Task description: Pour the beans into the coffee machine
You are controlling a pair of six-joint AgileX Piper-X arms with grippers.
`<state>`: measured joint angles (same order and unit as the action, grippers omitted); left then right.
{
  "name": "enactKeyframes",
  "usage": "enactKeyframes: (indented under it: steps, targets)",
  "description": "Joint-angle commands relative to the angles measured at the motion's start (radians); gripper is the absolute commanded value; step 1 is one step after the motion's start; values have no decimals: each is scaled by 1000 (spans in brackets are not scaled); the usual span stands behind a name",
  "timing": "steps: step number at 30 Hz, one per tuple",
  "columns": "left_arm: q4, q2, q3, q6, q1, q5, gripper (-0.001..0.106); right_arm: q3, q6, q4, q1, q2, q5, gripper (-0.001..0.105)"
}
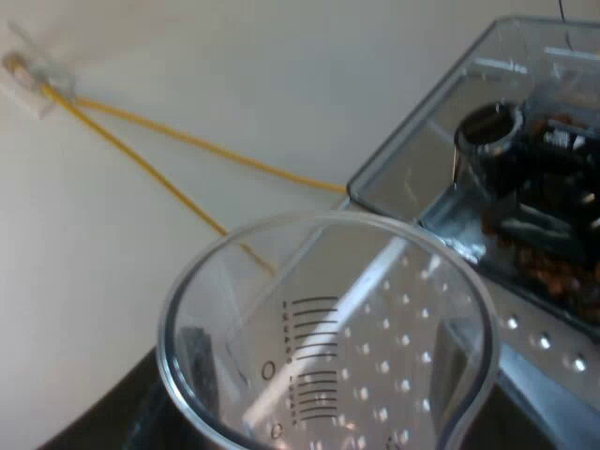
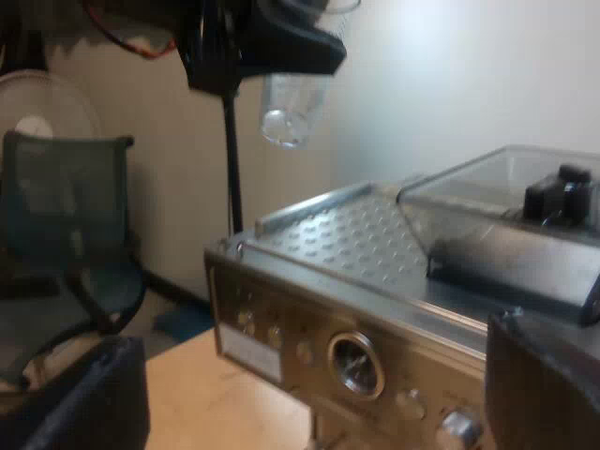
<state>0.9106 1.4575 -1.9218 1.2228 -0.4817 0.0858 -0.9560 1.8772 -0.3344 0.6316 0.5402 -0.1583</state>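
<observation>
Clamped in left gripper fingers, measuring glass — mouth up, apparently empty — hangs just short of bean hopper; right gripper fingers wide.

1. A pale wooden counter carried the setup, seen in the right wrist view.
2. The steel coffee machine stood on it, its front with the round gauge facing out over the wood. Where its base met the counter could not be seen.
3. Beyond the counter's edge lay the floor, with a dark mesh office chair standing on it.
</observation>
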Motion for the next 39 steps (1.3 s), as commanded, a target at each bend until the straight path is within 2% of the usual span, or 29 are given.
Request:
enactKeyframes:
  steps: [1,8,12,21,26,29,33,34,36,39]
  targets:
    - [39,-32,-3,43,10,21,22,-11,4,-2,1,-14,-27,79]
    - [102,-88,-3,100,44,3,22,-11,4,-16,1,-28,-67,79]
    - [146,-138,-3,137,76,-42,22,-11,4,-47,1,-30,-99,79]
    - [200,-253,18,142,139,-69,21,-11,4,-90,1,-30,-200,79]
    - [196,-380,147,166,179,-91,21,-11,4,-146,1,-30,-251,79]
    - [178,-466,257,183,206,-91,21,-11,4,-174,1,-30,-262,79]
    - [137,-581,420,216,244,-123,21,-11,4,-204,1,-30,-280,79]
    - [135,-594,420,219,246,-126,21,-11,4,-228,1,-30,-280,79]
    - [105,-675,552,252,266,-145,21,-11,4,-250,1,-30,-280,79]
    - [84,-746,658,272,272,-147,21,-1,4,-253,1,-30,-280,79]
